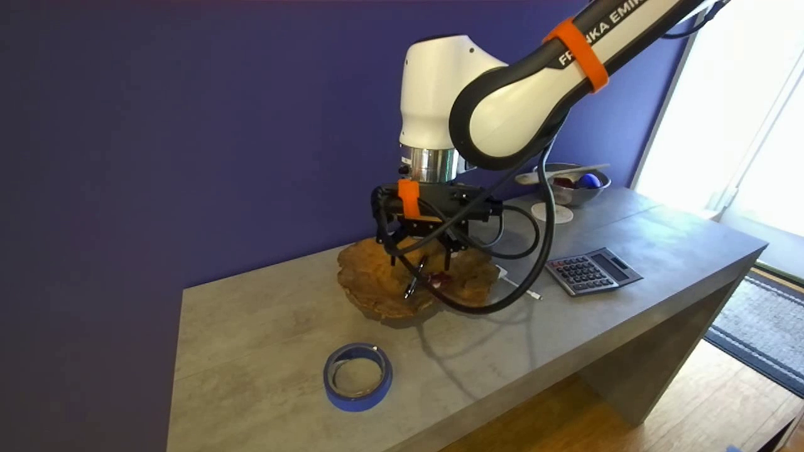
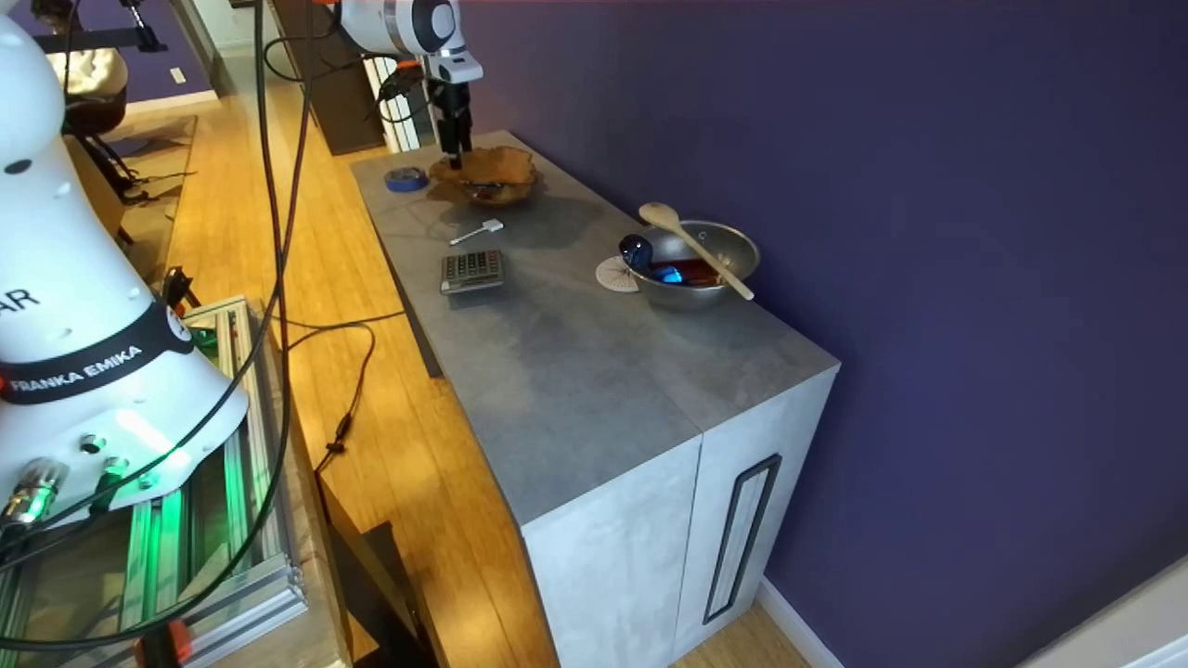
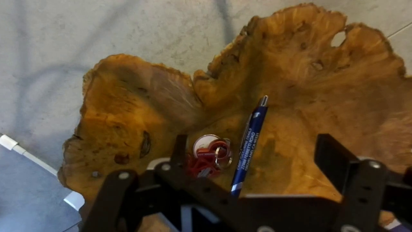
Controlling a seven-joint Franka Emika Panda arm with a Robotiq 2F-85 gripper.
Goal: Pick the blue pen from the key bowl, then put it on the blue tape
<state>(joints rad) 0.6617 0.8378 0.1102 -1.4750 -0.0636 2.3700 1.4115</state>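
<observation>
Pincer (image 3: 251,149) spread wide over the key bowl (image 3: 309,71), blue pen (image 3: 250,145) lying inside

Blue pen (image 3: 249,145), silver end, white lettering, lies slanted inside key bowl (image 3: 299,96), a ragged-rimmed brown wooden dish toward the far edge of the tabletop (image 2: 575,371) in an exterior view; blue tape (image 2: 406,181) ring flat near far left corner, apart from bowl.

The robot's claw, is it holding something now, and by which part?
Nothing. In the wrist view the gripper is open, and the blue pen lies in the wooden bowl, showing in the gap between the jaws, touched by neither.
</observation>
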